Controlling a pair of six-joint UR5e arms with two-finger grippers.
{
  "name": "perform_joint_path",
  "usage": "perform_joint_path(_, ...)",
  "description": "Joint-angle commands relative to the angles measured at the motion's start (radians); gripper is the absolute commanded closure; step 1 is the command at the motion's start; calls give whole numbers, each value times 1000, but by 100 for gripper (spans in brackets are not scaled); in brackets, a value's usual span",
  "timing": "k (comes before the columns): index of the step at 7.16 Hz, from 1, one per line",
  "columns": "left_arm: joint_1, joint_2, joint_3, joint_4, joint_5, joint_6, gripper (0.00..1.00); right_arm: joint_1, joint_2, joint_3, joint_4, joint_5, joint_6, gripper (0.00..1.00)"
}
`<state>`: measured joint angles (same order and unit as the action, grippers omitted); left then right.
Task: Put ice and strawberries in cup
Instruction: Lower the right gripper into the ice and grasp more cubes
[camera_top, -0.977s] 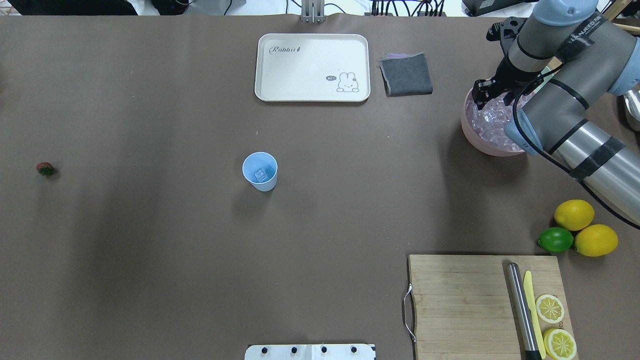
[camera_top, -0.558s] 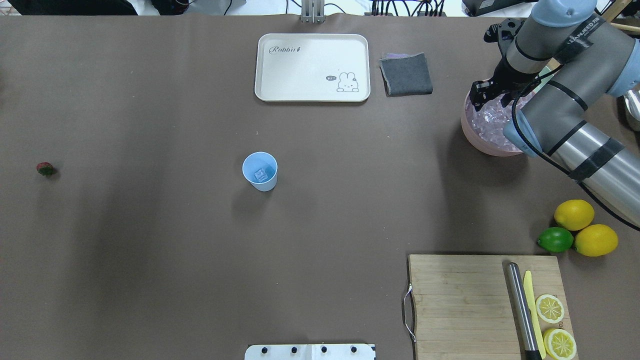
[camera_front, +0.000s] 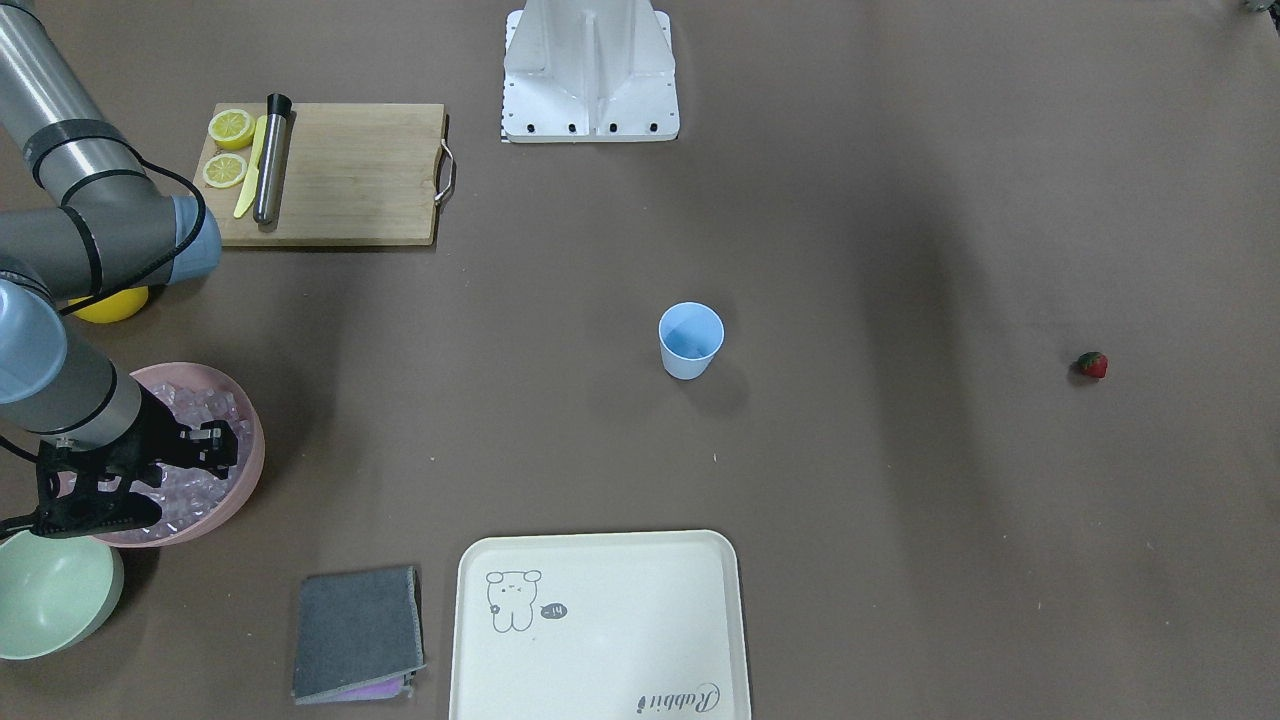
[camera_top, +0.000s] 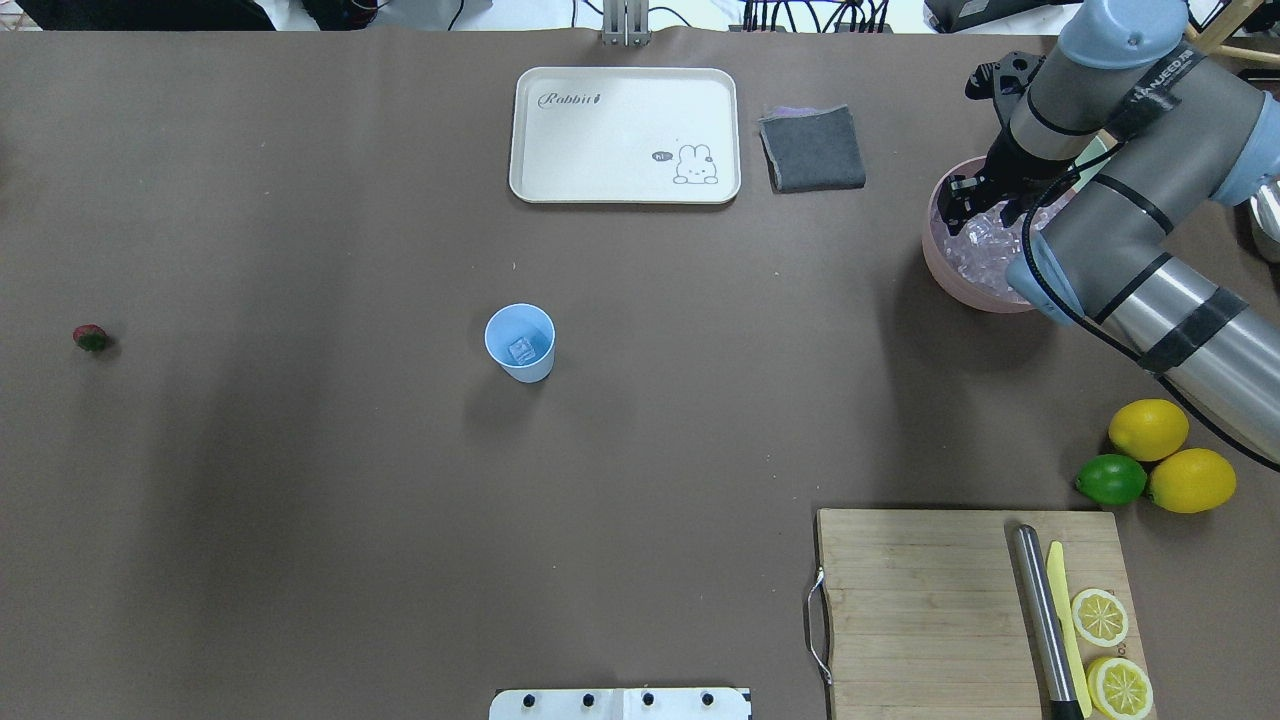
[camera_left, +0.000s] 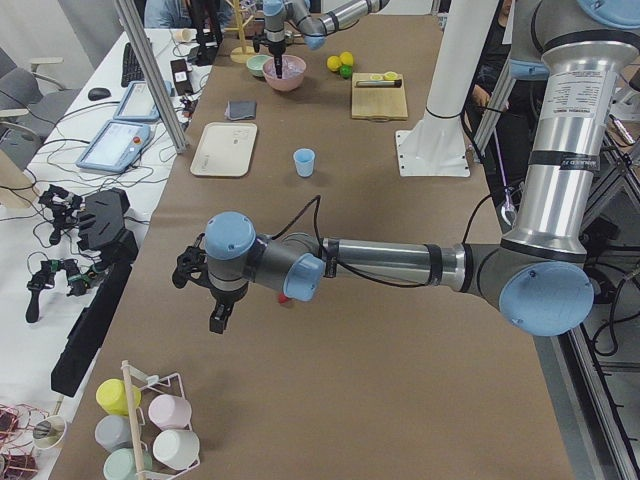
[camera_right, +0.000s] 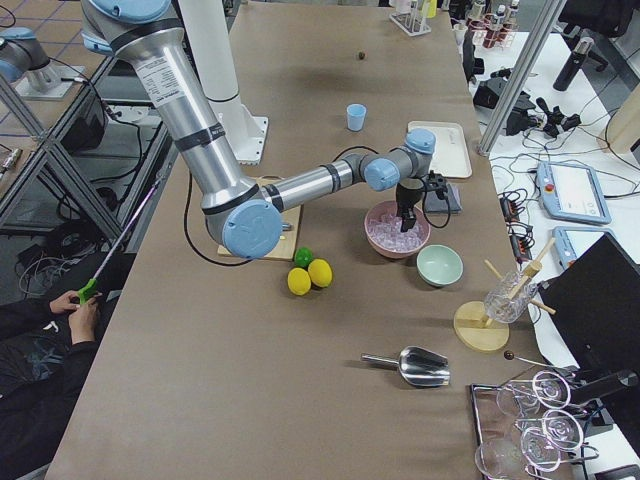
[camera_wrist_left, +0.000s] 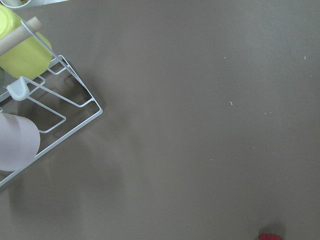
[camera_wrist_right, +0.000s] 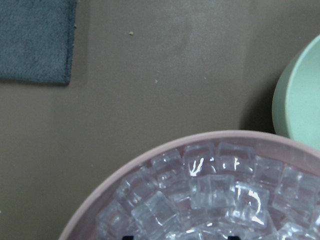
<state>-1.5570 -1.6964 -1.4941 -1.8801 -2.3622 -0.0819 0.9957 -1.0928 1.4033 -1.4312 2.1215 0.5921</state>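
The worktop (camera_top: 300, 500) carried the bowl (camera_top: 935, 270) near its right edge, toward the far right corner, heaped with ice (camera_top: 972, 245). The right hand (camera_top: 978, 200) hung straight over that heap, pointing down. Its jaws stood spread, with cubes lying between and below them, and nothing showed as pinched.

The left hand (camera_left: 217, 322) hung above the worktop's left end. It showed only in the side view, so I cannot tell whether it was spread or pressed together.

The cup (camera_top: 520, 343) stood upright near the middle of the worktop, well apart from the bowl, with one cube showing at its bottom. The strawberry (camera_top: 90, 338) lay alone close to the left edge, about halfway along it, and peeked in at the bottom of the left wrist view.

The relation that mattered was this. The ice lay directly under the right hand, so a pick probably called only for a short drop and a squeeze. From there the cup lay toward the worktop's middle, away from the right edge and somewhat nearer the robot. The cubes had no long axis to line up with. The left arm was by far the nearer one to the strawberry.
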Motion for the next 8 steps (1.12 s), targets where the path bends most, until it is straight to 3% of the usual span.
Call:
perform_joint_path(1, 0, 0, 0, -1, -3, 1, 2, -5, -19, 11, -2, 6, 2, 30)
perform_joint_path(3, 0, 0, 0, -2, -3, 1, 2, -8, -21, 11, -2, 6, 2, 46)
perform_joint_path(6, 0, -2, 0, -1, -3, 1, 2, -9, -19, 11, -2, 12, 0, 100)
perform_joint_path(8, 0, -8, 2, 3, -3, 1, 2, 0, -10, 23, -32, 43, -8, 100)
